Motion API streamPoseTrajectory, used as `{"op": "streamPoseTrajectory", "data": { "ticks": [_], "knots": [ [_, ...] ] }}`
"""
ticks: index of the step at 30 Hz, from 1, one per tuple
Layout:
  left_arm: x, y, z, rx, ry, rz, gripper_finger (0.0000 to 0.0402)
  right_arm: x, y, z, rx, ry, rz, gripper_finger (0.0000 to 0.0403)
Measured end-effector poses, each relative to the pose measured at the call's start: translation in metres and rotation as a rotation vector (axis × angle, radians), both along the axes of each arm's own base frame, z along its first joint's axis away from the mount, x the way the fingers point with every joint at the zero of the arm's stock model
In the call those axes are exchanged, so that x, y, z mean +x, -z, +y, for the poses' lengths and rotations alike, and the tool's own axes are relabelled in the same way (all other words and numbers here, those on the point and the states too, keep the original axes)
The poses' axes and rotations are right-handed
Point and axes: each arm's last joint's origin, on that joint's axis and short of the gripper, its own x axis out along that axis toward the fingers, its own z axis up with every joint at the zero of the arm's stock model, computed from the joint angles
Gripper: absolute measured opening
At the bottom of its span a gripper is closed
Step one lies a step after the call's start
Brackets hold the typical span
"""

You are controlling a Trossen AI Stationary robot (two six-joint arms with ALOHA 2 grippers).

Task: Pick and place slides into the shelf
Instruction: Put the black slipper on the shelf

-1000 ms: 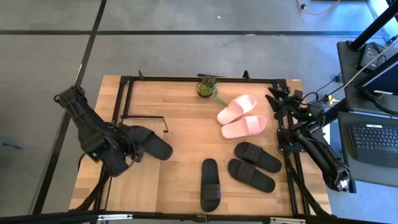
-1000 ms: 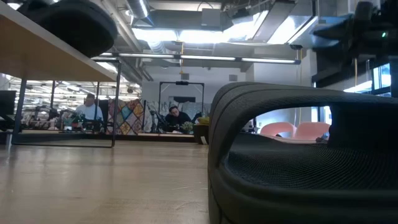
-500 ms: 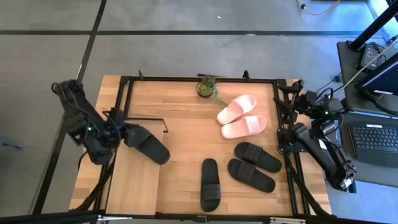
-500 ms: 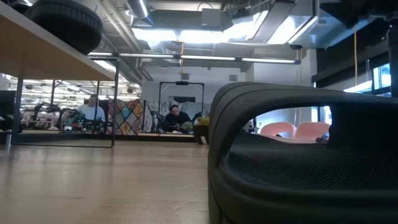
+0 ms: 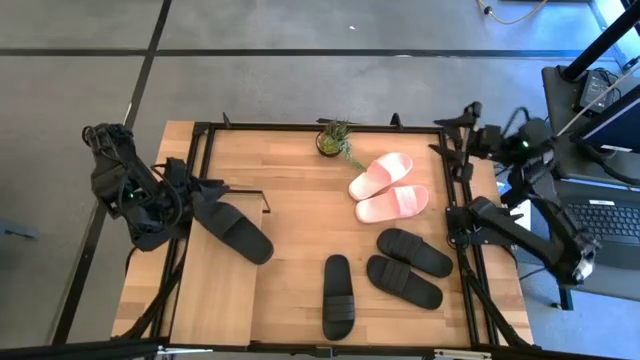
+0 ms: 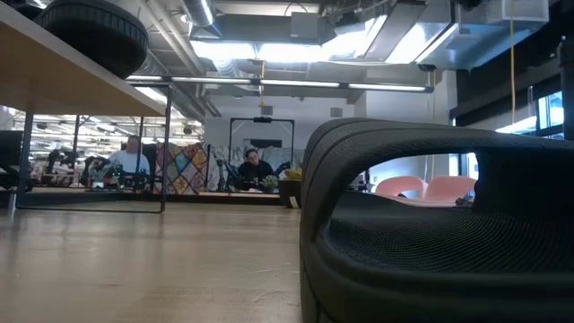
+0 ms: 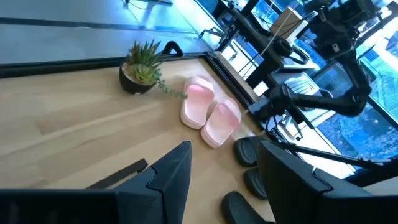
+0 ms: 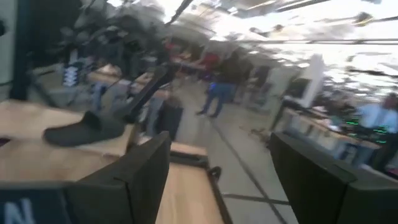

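One black slide (image 5: 233, 231) is lying on the shelf (image 5: 222, 290) beside the left gripper (image 5: 197, 195), both grippers' fingers gaping apart.

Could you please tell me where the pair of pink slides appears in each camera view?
High view: pink slides, right of centre, below the potted plant.
Low view: pale shapes at right, behind the near black slide.
Left wrist view: centre, beside the plant.
Right wrist view: not visible.
Shared landmark: the plant.

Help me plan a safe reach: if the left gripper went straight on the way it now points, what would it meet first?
Judging by the left wrist view, the left gripper, jaws open, points across bare tabletop toward the pink slides. They look like the first thing in line, though depth is unclear and the black slides lie close beside that path.
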Motion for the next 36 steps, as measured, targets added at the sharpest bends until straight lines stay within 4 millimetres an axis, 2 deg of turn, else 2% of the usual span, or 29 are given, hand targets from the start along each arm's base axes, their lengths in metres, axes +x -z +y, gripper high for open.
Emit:
{"op": "streamPoseTrajectory", "data": {
  "ticks": [4,9,16,24,30,36],
  "knots": [
    [-0.001,0.0,0.001,0.017,0.01,0.009,0.0175,0.028,-0.002,-0.008,-0.013,-0.097,0.059,0.0275],
    [-0.001,-0.001,0.002,0.041,0.021,0.023,0.0175,0.074,-0.004,-0.003,-0.082,-0.128,0.13,0.0275],
    [-0.002,0.0,0.003,0.087,0.037,0.052,0.0175,0.149,-0.003,0.034,-0.202,-0.155,0.255,0.0275],
    [-0.002,0.0,0.003,0.144,0.066,0.089,0.0175,0.23,0.027,0.083,-0.283,-0.298,0.4,0.0275],
    [-0.002,0.001,0.002,0.13,0.103,0.136,0.0175,0.279,0.048,0.099,-0.29,-0.329,0.458,0.0275],
    [-0.002,0.002,0.001,0.123,0.109,0.144,0.0175,0.32,0.063,0.114,-0.301,-0.36,0.478,0.0275]
  ]
}}
